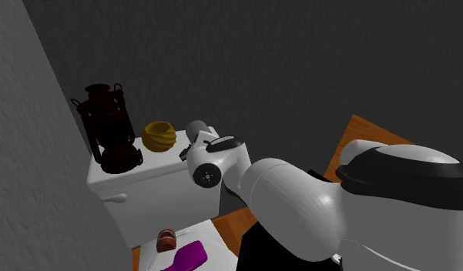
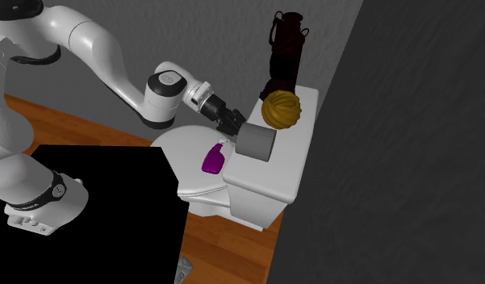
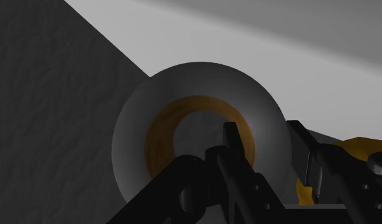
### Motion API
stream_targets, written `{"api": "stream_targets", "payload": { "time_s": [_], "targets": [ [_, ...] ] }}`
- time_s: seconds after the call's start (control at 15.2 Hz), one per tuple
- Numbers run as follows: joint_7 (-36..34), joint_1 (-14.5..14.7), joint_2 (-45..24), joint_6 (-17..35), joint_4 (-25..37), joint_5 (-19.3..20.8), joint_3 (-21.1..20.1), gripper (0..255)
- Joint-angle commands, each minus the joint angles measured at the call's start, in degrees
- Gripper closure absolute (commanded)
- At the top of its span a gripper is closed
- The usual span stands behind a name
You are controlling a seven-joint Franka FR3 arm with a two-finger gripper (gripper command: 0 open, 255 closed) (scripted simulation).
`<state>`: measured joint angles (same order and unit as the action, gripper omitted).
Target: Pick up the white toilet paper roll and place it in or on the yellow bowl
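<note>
Our black claw clasps the wall of the grey toilet paper roll so we can carry it to the ribbed yellow bowl nearby.

End effector at grey toilet paper roll, beside yellow bowl.

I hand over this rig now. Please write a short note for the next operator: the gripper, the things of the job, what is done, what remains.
Gripper: shut on the toilet paper roll, with one finger inside its brown core and the other outside its wall.
Roll: drawn grey, at the edge of the toilet tank lid, beside the yellow bowl, not in it. I cannot tell if it is lifted off the lid.
Done: the grasp.
Left: carry the roll to the bowl, set it in or on it, release.
</note>
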<state>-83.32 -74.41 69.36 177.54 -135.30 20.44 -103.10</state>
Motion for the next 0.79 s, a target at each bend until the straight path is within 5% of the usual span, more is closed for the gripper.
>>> {"api": "stream_targets", "payload": {
  "time_s": [0.0,0.73],
  "targets": [
    [0.0,0.0,0.0,0.0,0.0,0.0,0.0,255],
    [5.2,3.2,-6.4,-2.8,-1.2,2.3,6.2,255]
  ]
}}
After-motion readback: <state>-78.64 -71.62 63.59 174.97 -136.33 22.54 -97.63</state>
